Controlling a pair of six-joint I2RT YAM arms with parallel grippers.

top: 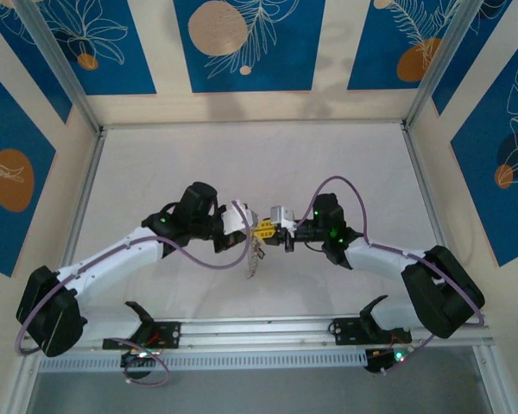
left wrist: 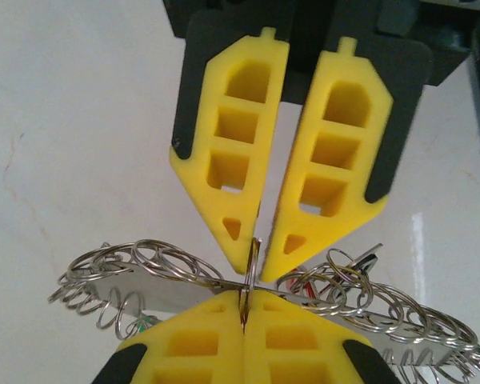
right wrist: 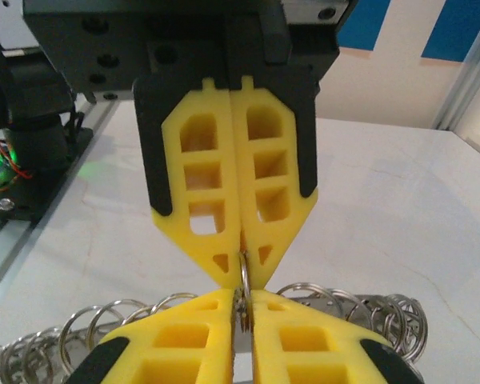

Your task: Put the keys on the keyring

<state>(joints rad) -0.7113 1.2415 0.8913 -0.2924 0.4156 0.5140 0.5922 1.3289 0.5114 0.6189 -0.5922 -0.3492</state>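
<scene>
A white, faintly veined tabletop (top: 242,164) is boxed in by cream walls (top: 259,105) set with blue panels (top: 276,43), each drawn with white leaf outlines and a pale orange disc (top: 217,28). Slanting aluminium posts (top: 58,65) stand at the two far corners, and an aluminium rail (top: 259,329) runs along the near edge. The light is soft and even, leaving dim shadows on the tabletop and a faint sheen in the left wrist view.

Top external: high on near side, facing down over whole table (top: 328,164). Wrist cams: very close, facing each other along left gripper (left wrist: 244,300) and right gripper (right wrist: 242,298). All share mid-table keyring (left wrist: 254,252).
</scene>
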